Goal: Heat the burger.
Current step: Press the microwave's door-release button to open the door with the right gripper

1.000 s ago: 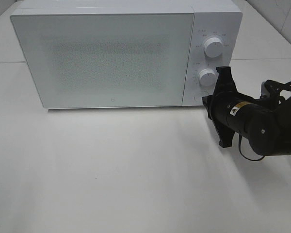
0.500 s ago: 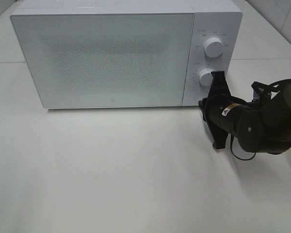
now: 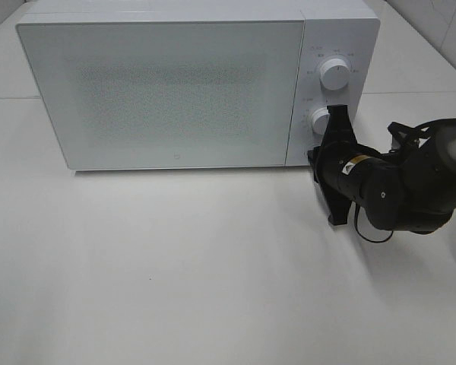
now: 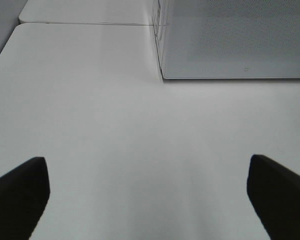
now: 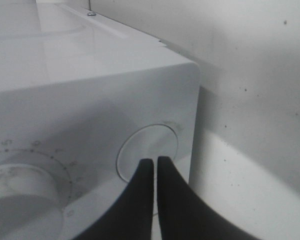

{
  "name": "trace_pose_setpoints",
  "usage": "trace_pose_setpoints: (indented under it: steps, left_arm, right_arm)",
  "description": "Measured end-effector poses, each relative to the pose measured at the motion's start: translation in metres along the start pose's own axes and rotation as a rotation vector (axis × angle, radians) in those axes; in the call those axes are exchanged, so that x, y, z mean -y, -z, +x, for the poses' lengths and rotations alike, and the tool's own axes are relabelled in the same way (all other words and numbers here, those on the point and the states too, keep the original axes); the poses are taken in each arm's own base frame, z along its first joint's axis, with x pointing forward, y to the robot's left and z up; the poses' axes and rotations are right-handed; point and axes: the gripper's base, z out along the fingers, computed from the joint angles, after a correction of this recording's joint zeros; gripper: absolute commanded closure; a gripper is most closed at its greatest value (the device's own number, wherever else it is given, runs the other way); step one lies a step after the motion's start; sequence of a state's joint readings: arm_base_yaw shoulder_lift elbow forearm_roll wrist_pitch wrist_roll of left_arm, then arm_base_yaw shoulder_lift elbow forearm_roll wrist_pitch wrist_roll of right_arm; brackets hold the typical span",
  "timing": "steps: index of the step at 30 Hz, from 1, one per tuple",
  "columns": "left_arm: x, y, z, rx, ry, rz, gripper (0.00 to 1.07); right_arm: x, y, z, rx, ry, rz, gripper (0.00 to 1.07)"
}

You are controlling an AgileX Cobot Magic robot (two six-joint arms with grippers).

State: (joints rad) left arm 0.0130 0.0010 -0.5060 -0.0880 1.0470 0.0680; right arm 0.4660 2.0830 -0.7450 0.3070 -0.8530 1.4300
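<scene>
R gripper [image 5: 154, 162] closed, empty, tips at microwave [image 3: 342, 30] round button [image 5: 142, 145].
L gripper [image 4: 150, 192] wide open over table [image 3: 175, 266], well off; R arm's nearer. Button sits dead ahead of R tips, under the dials [image 3: 334, 74]; door [image 3: 167, 91] shut. Burger not visible, prob. inside, can't tell.

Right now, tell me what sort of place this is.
Likely a robot test bench staged as a kitchen: a white microwave stands on a plain white table, and the right gripper, shut, points at its round button.
</scene>
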Motion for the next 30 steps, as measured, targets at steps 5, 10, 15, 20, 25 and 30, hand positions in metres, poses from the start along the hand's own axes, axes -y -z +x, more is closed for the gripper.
trace_pose_setpoints:
  steps: [5,10,15,20,25,30]
  left_arm:
    - [0.0000,0.0000,0.0000,0.000,0.000,0.000,0.02]
    - [0.0000,0.0000,0.0000,0.000,0.000,0.000,0.02]
    - [0.0000,0.0000,0.0000,0.000,0.000,0.000,0.02]
    - [0.0000,0.0000,0.0000,0.000,0.000,0.000,0.02]
    - [0.0000,0.0000,0.0000,0.000,0.000,0.000,0.02]
    - [0.0000,0.0000,0.0000,0.000,0.000,0.000,0.02]
  right_arm:
    - [0.0003,-0.0003,-0.0028,0.014,0.013,0.005,1.07]
    - [0.0003,-0.0004,-0.0036,0.017,0.012,0.005,1.07]
    - [-0.0032,-0.0023,-0.0037,0.017,0.010,-0.006,1.07]
    - [-0.0024,-0.0077,-0.0015,0.006,0.017,0.006,1.07]
    - [-0.0009,-0.0094,-0.0011,0.004,0.021,0.009,1.07]
    - [-0.0026,-0.0094,-0.0018,0.012,0.016,-0.010,1.07]
